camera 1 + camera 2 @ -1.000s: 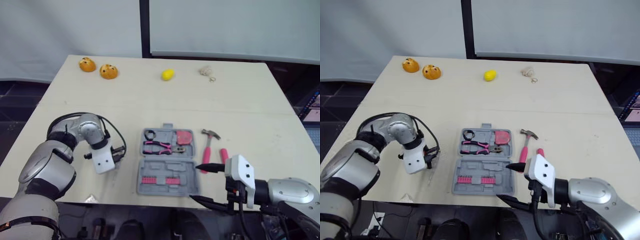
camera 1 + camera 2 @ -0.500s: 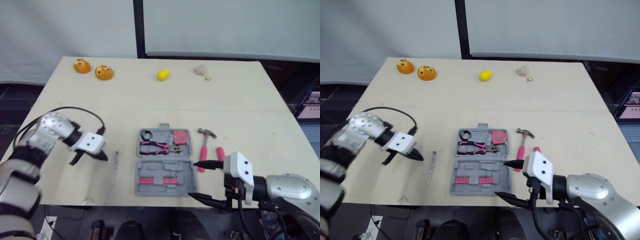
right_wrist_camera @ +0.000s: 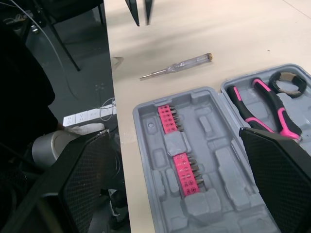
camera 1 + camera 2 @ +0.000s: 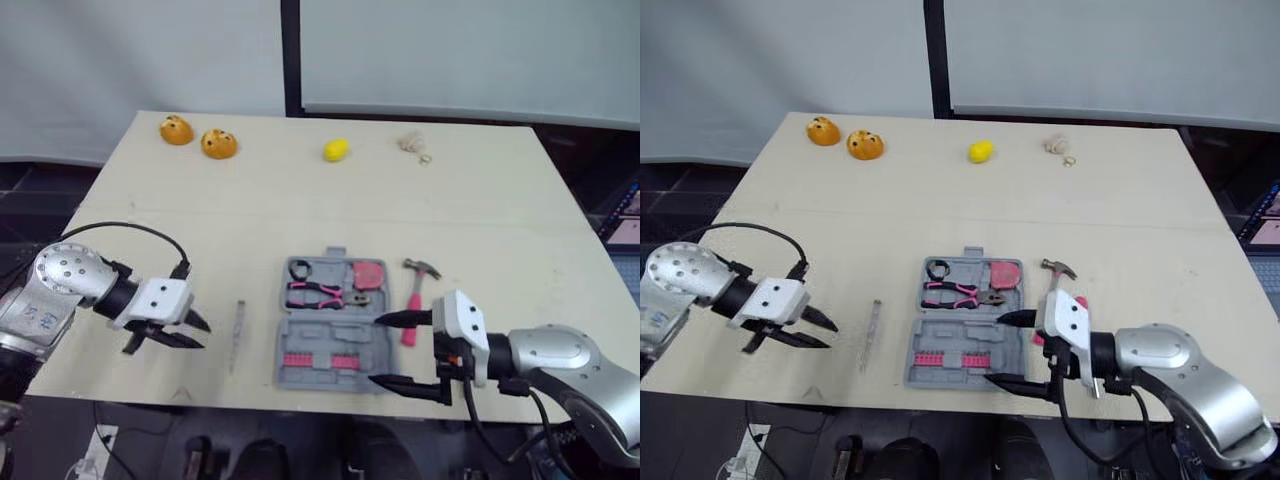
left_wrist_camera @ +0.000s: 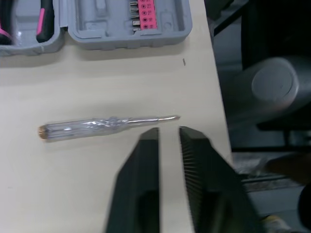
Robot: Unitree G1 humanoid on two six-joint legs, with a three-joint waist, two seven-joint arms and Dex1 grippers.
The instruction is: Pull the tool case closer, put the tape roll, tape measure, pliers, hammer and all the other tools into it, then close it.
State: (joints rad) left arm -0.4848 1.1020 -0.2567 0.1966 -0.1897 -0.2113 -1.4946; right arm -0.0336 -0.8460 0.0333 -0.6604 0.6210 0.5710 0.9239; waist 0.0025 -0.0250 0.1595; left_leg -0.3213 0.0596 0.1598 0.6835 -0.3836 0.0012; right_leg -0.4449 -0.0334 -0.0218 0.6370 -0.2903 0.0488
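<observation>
left of the tool case (image 4: 322, 340), the left gripper (image 4: 204, 337) has swung out from the case's side, where it hung folded a second ago. it now sits beyond the clear-handled screwdriver (image 4: 237, 322), fingers a narrow gap apart, holding nothing and aimed back toward it. the screwdriver lies on the table (image 4: 300, 200) between that gripper and the case, touching neither.

on the case's right side, the right gripper (image 4: 375, 350) has barely moved. its fingers are spread wide, empty, and reach over the case's near half from the right edge.

i judge the screwdriver is next to be picked up, while the right gripper looks set to steady or pull the case.

the case is grey and lies open flat. the tape roll (image 4: 300, 269), pliers (image 4: 318, 294) and pink tape measure (image 4: 370, 274) sit in its far half, with two rows of pink bits in its near half. the hammer (image 4: 414, 300) lies just right of the case, not yet in.
</observation>
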